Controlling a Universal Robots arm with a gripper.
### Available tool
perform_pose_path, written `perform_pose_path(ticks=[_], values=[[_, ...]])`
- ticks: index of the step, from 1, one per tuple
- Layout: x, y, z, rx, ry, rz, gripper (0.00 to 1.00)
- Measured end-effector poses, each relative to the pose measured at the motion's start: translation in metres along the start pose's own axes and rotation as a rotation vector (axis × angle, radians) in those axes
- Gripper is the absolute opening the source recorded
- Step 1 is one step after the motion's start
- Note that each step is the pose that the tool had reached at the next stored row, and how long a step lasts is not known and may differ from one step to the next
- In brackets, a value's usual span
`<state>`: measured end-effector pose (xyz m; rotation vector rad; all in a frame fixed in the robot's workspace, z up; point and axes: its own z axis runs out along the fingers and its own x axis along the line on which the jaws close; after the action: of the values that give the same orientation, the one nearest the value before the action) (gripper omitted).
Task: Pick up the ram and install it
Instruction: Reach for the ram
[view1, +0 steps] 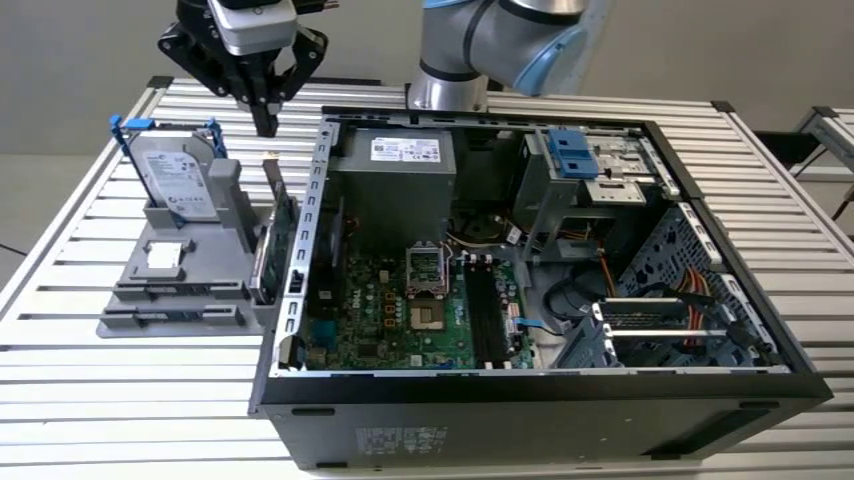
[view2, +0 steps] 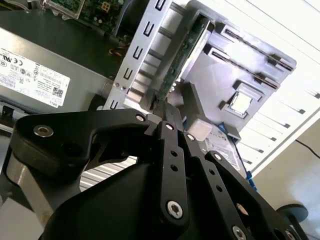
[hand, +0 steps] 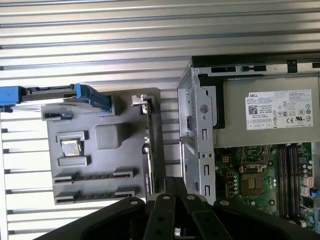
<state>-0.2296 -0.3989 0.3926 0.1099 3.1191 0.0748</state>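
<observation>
The exterior view looks down from high up, a little way off, at the whole open computer case (view1: 534, 415) and the grey rack (view1: 174, 290). The first wrist view looks straight down past the gripper (hand: 175, 182). The second wrist view looks slanting from very close. All three share the rack and the case's edge.

Robotics lab; slatted bench (view1: 134, 400), opened computer case (view1: 534, 420)
</observation>
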Motion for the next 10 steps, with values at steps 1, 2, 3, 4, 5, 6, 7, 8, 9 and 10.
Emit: perform_pose_path(ticks=[1,2,3,4,5,6,7,8,9,10], values=[[0.0015,-0.0001,0.0,0.0,0.0,0.0,0.0],[0.0032,-0.0003,0.0,0.0,0.0002,-0.001,0.0],[0.005,-0.0004,-0.0001,-0.0001,0.0002,-0.001,0.0],[0.0069,-0.0005,-0.0001,-0.0001,0.0003,-0.002,0.0],[0.0088,-0.0007,-0.0002,-0.0001,0.0004,-0.003,0.0],[0.0106,-0.0008,-0.0002,-0.0001,0.0004,-0.004,0.0],[0.0126,-0.0009,-0.0003,-0.0001,0.0005,-0.005,0.0],[0.0146,-0.0011,-0.0003,-0.0001,0.0006,-0.007,0.0],[0.0167,-0.0012,-0.0004,-0.0001,0.0006,-0.008,0.0],[0.0188,-0.0013,-0.0004,-0.0001,0.0006,-0.008,0.0]])
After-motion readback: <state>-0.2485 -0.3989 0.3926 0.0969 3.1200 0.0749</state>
